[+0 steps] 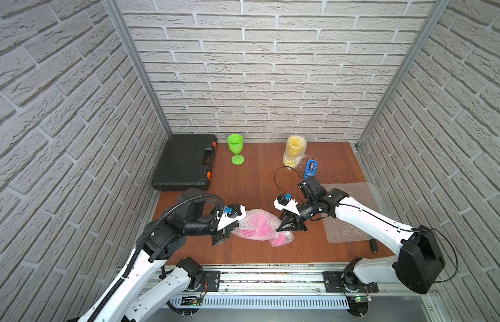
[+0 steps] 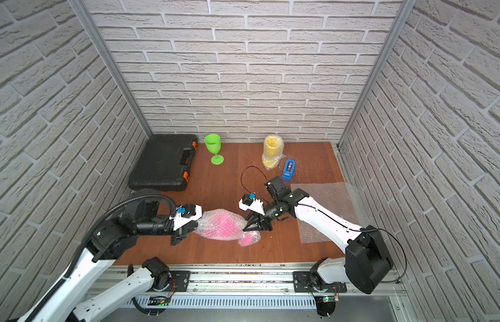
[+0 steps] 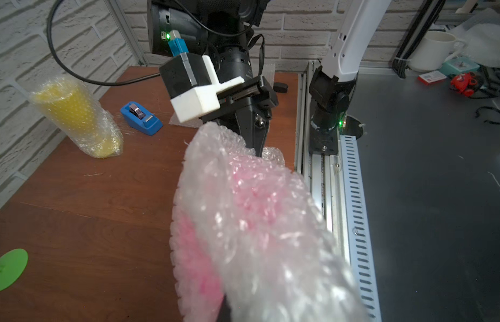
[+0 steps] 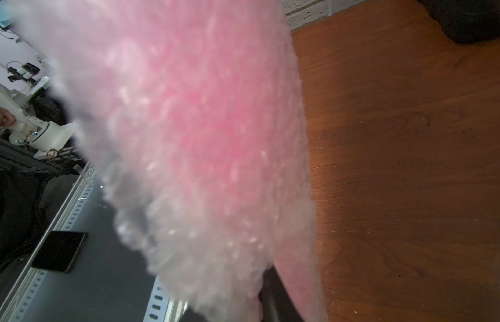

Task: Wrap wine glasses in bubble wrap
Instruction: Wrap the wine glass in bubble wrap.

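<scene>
The pink wine glass (image 1: 260,227) is held up on its side inside bubble wrap (image 3: 243,223) above the table's front centre, and it fills the right wrist view (image 4: 187,125). My left gripper (image 1: 233,228) is shut on the wrap's left end. My right gripper (image 1: 278,230) has its fingertips at the wrap near the stem end, where the wrap hides how the jaws stand. The green wine glass (image 1: 235,147) stands bare at the back. A yellow wine glass (image 1: 295,150) stands wrapped at the back right. A flat bubble wrap sheet (image 1: 343,231) lies under the right arm.
A black tool case (image 1: 184,163) lies at the back left. A blue tape dispenser (image 1: 311,167) sits beside the yellow glass. A small black object (image 1: 373,245) lies at the table's right front edge. A metal rail (image 1: 271,276) runs along the front.
</scene>
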`<action>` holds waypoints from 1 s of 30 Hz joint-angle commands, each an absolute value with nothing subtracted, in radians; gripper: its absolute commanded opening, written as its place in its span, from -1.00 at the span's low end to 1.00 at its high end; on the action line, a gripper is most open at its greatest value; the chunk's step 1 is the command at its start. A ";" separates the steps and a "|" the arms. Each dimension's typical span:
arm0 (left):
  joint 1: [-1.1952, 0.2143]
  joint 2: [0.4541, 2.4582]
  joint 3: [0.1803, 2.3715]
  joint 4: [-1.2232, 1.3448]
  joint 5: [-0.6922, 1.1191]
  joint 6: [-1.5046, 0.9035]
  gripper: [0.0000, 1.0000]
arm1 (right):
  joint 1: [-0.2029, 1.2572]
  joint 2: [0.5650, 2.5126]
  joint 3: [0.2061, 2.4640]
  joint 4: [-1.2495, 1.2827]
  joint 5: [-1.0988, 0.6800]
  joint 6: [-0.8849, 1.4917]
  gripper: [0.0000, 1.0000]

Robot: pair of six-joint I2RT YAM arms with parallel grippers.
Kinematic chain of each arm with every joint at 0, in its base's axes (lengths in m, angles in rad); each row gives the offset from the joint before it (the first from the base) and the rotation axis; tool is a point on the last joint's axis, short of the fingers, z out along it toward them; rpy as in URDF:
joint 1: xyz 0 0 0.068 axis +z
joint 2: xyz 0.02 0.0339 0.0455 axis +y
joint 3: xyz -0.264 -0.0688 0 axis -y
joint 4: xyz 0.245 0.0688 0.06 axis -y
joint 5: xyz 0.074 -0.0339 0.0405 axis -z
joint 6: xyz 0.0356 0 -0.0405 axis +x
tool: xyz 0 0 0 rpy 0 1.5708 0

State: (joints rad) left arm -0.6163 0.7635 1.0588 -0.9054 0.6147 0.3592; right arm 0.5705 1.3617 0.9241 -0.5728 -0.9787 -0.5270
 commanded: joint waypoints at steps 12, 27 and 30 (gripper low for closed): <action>-0.780 1.033 1.281 -1.077 0.191 0.412 -1.00 | 0.623 1.378 0.754 -0.105 -0.718 -0.236 0.34; -0.832 0.980 1.203 -0.866 0.156 0.295 -1.00 | 0.672 1.552 0.703 0.130 -0.560 -0.102 0.26; -0.832 0.961 1.198 -0.872 0.153 0.279 -1.00 | 0.673 1.552 0.696 0.131 -0.515 -0.105 0.09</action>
State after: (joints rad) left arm -0.8261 0.9913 1.2034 -0.9436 0.1600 0.3164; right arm 0.6647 1.5543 0.7078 0.0761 -0.5785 -0.1162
